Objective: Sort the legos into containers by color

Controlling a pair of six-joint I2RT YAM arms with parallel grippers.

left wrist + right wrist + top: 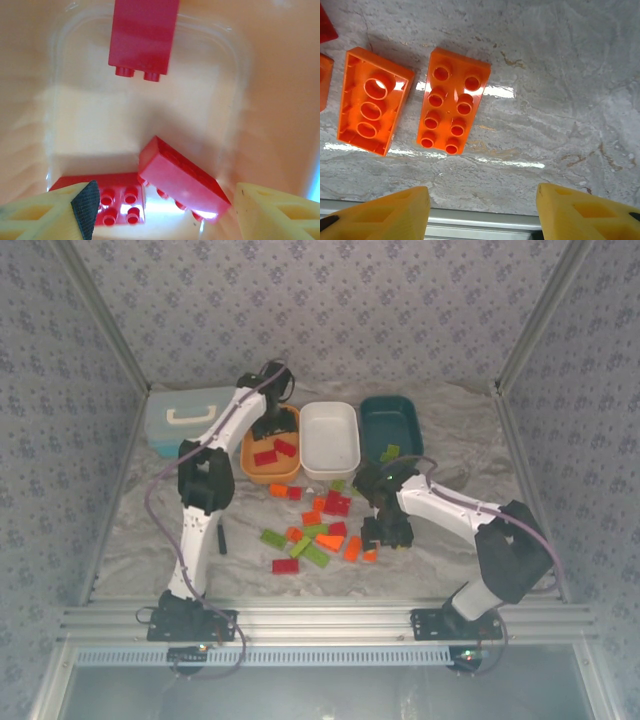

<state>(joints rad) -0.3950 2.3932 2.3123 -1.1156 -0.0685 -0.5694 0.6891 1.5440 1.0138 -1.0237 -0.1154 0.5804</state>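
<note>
- left pincer (268, 428) sits over the orange tray (249, 468), the leftmost of three trays in a row at the back of the counter (450, 570)
- its jaws are well apart with nothing between them, so no grip
- left wrist view: both fingers (50, 215) frame the tray floor, and three red bricks (144, 37) lie inside
- one red brick is at the far end; one lies flat, studs up, just by the left finger; one is tilted, its end against the flat one
- white tray (330, 468) is in the middle and teal tray (372, 430) is on the right, the three standing just beside each other
- a green brick (389, 452) lies in the teal tray, near its front wall
- right pincer (375, 540) is low over the right edge of the loose pile (320, 530), jaws spread wide, holding nothing
- right wrist view: two orange bricks (452, 100) lie on the counter ahead of the fingertips, side by side with a narrow gap
- the right one is studs up, the left one hollow side up; neither touches the fingers
- the loose pile is mixed red, orange and green, on the counter in front of the trays, between the two arms
- light blue case (185, 420) sits left of the orange tray
- black tool (221, 537) lies on the counter just beside the left arm
</note>
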